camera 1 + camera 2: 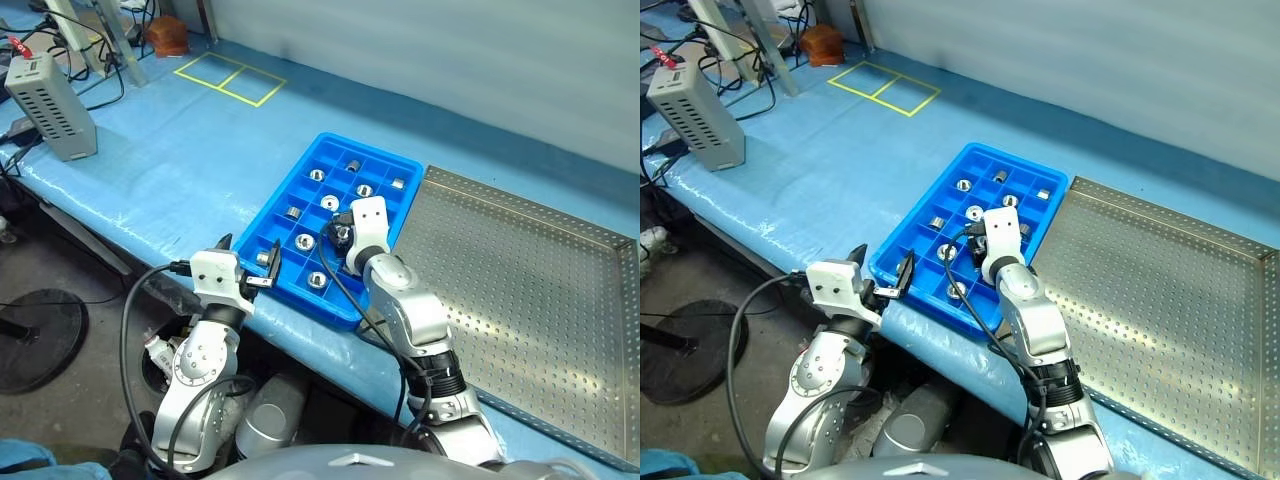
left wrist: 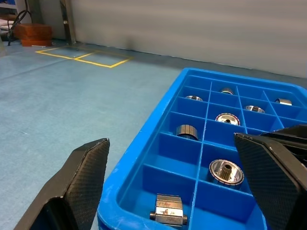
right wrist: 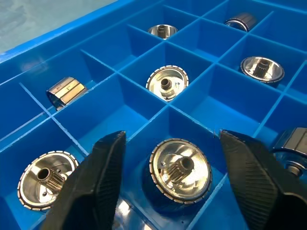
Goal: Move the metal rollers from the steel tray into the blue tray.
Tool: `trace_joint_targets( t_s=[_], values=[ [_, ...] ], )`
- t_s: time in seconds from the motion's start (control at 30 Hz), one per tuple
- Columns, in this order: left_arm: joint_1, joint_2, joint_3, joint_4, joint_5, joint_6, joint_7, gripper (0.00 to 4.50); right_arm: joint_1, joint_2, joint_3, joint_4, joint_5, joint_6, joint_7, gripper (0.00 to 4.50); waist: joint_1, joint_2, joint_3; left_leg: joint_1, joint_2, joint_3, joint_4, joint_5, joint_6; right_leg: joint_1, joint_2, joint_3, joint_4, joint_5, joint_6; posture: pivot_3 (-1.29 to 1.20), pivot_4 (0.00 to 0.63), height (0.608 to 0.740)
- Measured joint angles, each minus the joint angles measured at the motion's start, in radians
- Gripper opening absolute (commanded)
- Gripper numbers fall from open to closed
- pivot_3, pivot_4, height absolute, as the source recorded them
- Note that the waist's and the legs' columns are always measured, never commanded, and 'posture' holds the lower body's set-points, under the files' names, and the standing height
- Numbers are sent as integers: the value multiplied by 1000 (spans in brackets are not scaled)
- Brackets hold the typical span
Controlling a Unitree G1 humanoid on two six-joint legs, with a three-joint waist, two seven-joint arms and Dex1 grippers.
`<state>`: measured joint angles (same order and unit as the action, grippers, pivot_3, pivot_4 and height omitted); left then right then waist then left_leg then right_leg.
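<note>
The blue tray (image 1: 281, 198) lies on the blue-covered table, with several metal rollers (image 1: 317, 175) in its compartments. The steel tray (image 1: 520, 290) lies right beside it on the right, its perforated floor showing. My right gripper (image 1: 339, 233) hovers low over the blue tray's near-middle compartments. In the right wrist view its fingers (image 3: 171, 139) stand open on either side of a shiny roller (image 3: 180, 170) that rests in its compartment, touching neither finger. My left gripper (image 1: 248, 256) is open at the blue tray's near-left corner, with nothing between its fingers (image 2: 88, 177).
A grey vented box (image 1: 55, 110) with cables stands at the far left of the table. Yellow tape squares (image 1: 230, 77) mark the far side, and a brown box (image 1: 165, 37) sits behind them. The table's near edge runs just under my left gripper.
</note>
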<state>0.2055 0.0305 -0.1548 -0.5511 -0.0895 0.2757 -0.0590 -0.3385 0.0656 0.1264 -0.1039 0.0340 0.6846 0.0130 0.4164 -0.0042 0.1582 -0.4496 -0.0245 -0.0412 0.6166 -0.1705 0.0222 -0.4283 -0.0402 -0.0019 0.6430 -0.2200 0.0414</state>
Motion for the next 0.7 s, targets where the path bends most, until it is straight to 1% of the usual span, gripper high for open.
trace_joint_targets(
  t_s=[0.03, 0.07, 0.23, 0.4, 0.57, 0.63, 0.7],
  values=[
    [-2, 0, 0, 1, 0, 0, -3, 4500, 0, 0, -2, -1, 0, 1, 0, 4317, -2, 0, 0, 0, 0, 0, 0, 0, 0, 0, 0, 0, 0, 0, 0, 392, 150, 740],
    [-5, 0, 0, 3, 0, 0, -5, 4500, 1, 0, -4, -3, 1, 2, 0, 4462, -4, 0, 0, 0, 0, 0, 0, 0, 0, 0, 0, 0, 0, 0, 0, 382, 150, 740],
    [-46, 3, 2, 35, -1, -4, -17, 4500, 10, -5, -3, -28, -2, 1, 1, 4462, -12, 0, 0, 0, 0, 0, 0, 0, 0, 0, 0, 0, 0, 0, 0, 336, 150, 740],
    [-169, 13, 15, 133, -1, -41, -53, 4500, 55, -24, 7, -106, -3, -4, 10, 4462, -32, 0, 0, 0, 0, 0, 1, 0, 0, 0, 0, 0, 0, 0, 0, 296, 150, 740],
    [-291, 20, 27, 231, -9, -75, -100, 4500, 118, -43, -4, -178, -11, -4, 2, 4462, -81, 0, 0, 0, -1, 0, 3, 0, 1, 2, 0, 0, 0, 1, 1, 218, 150, 740],
    [-318, 20, 27, 273, -9, -86, -118, 4500, 134, -54, -20, -196, -13, -5, -2, 4462, -111, 0, 0, 0, -1, 0, 4, 1, 1, 5, 0, 0, 1, 1, 0, 189, 150, 740],
    [-346, 18, 26, 310, -10, -92, -129, 4500, 155, -65, -39, -221, -15, -10, -9, 4462, -135, 0, 0, 0, -1, -1, 4, 3, 6, 8, 1, 0, 1, 2, 0, 163, 150, 740]
  ],
)
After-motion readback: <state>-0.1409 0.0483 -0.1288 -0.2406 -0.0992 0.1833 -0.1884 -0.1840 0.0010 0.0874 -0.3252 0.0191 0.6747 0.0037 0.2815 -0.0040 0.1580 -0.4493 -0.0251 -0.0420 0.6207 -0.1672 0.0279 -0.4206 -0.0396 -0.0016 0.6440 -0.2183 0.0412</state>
